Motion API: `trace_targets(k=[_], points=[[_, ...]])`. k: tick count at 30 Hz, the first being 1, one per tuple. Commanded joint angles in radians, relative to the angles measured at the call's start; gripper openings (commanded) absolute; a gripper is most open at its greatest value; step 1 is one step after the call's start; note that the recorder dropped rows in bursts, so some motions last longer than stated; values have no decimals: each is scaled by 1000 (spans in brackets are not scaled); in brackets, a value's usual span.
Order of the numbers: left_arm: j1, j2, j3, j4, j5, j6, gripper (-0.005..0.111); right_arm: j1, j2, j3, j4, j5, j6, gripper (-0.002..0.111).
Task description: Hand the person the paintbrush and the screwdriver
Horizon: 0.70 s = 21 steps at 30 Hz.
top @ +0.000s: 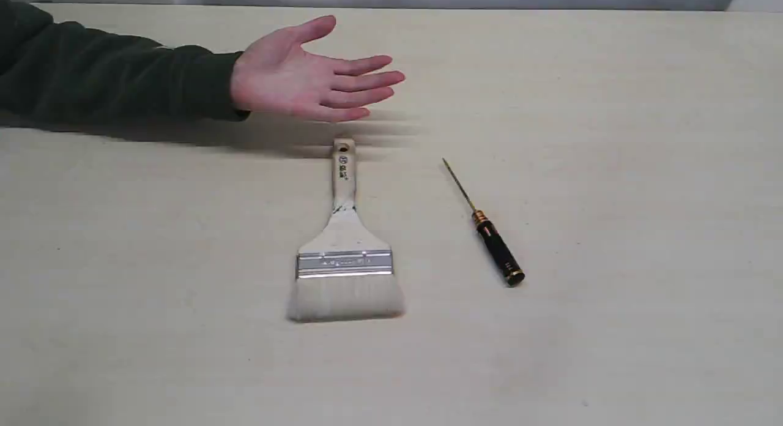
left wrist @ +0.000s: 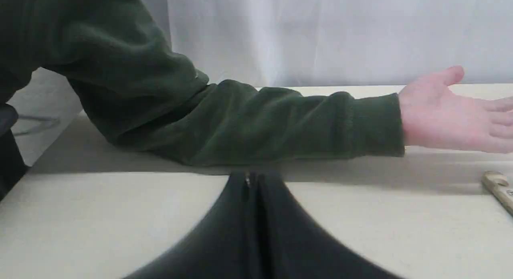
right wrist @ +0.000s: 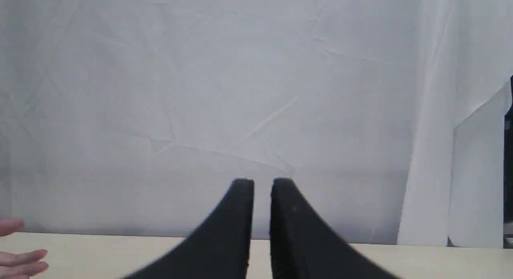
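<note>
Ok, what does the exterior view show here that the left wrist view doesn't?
Only exterior: the screwdriver and the paintbrush's band and bristles. Only left wrist: the left jaws, shut together, and the person's upper arm. Both: the person's open hand, green sleeve, the table and the brush's handle end.

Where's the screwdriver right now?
Exterior view: the screwdriver lies flat on the table, right of the paintbrush and apart from it, its thin shaft pointing toward the far edge.
</note>
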Motion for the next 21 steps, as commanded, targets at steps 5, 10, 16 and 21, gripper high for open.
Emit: trace_targets(k=[5,10,16,21], points=[[-8,-2,2,-2,-6,-2,0,-6,-4,4,202,-35,122,10],[-8,-2,2,-2,-6,-2,0,-4,-4,4,296,-98,176,10],[-8,-2,2,-2,-6,-2,0,-2,-4,2,222,-224,403,10],[-8,-2,2,-2,-6,-2,0,-2,30,-187,-78,-94,600,10]])
